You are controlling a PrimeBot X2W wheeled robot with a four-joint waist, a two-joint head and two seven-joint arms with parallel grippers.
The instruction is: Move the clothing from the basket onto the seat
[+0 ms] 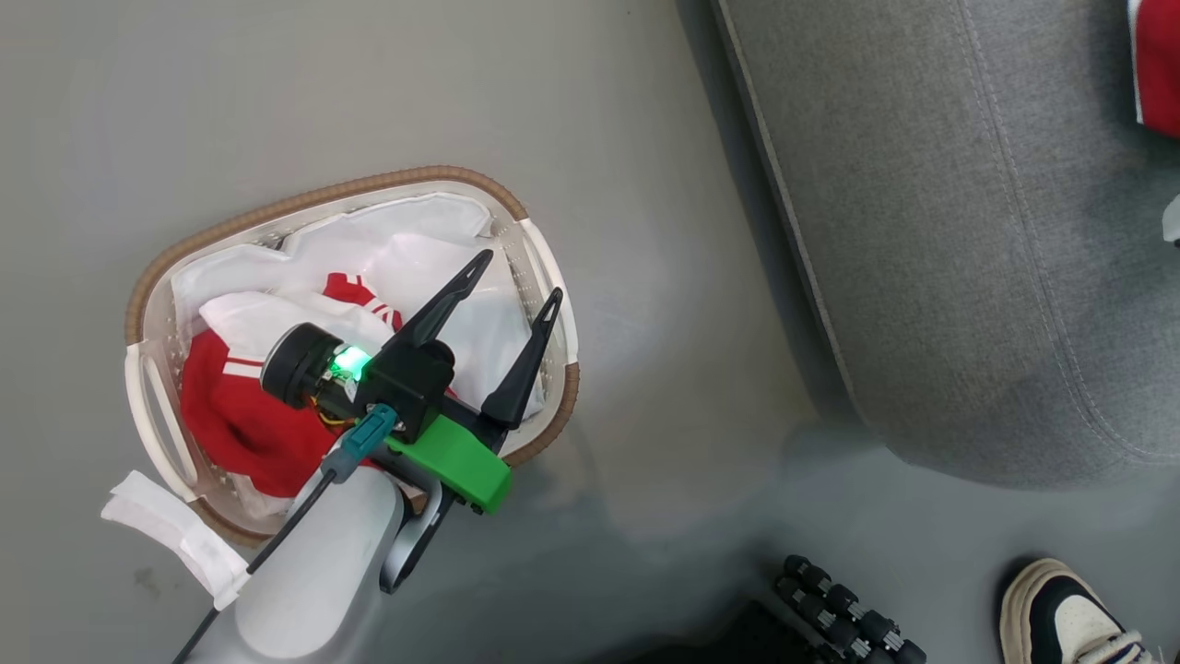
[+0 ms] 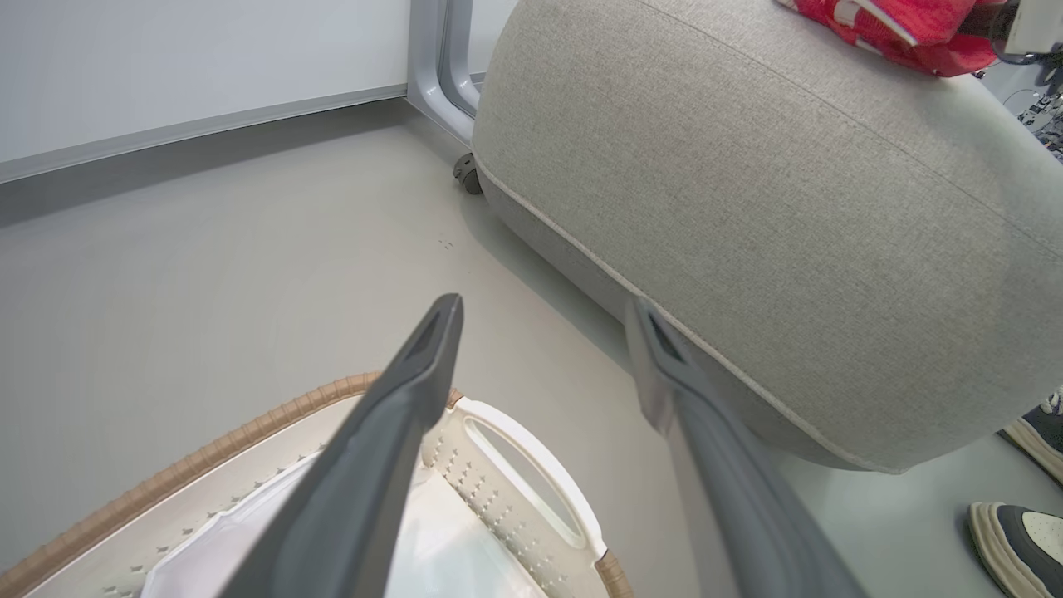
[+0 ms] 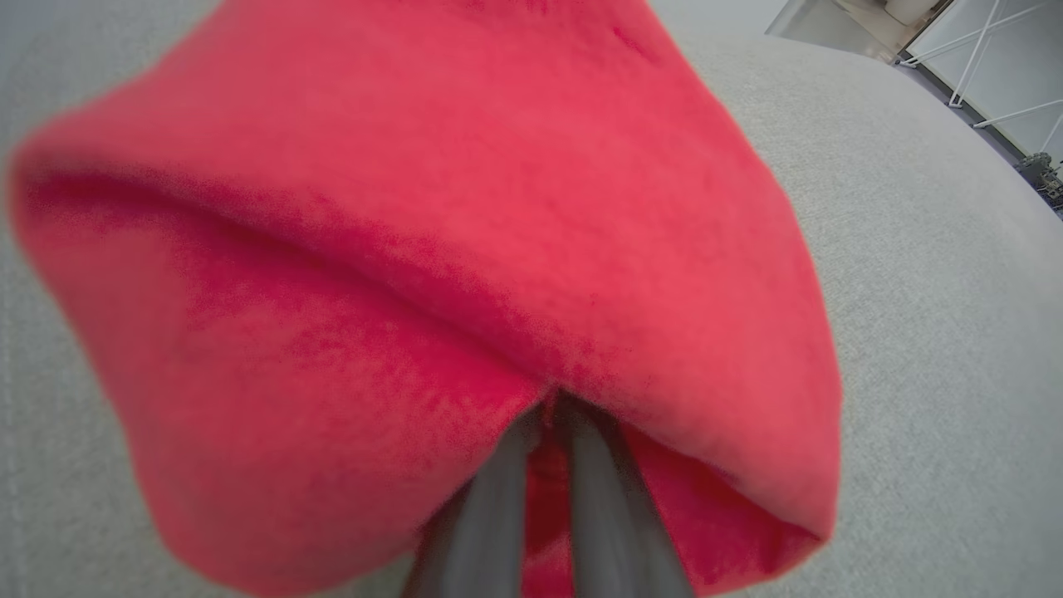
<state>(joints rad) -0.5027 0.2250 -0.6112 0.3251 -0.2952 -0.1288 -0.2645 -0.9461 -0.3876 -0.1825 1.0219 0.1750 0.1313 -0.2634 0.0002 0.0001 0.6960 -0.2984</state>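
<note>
Left gripper [image 1: 520, 277]: spread wide, empty, poised above the right end of the oval white perforated plastic basket [image 1: 313, 196] with brown woven rim; pale forearm [image 1: 323, 563] extended from the near side. Bright red white-striped fabric clothing [image 1: 235, 424] lying in the basket's left half. Right gripper [image 3: 552, 413]: nearly closed, pinching a second red garment [image 3: 415, 249] over the large grey woven-fabric seat [image 3: 930, 291], far right.
</note>
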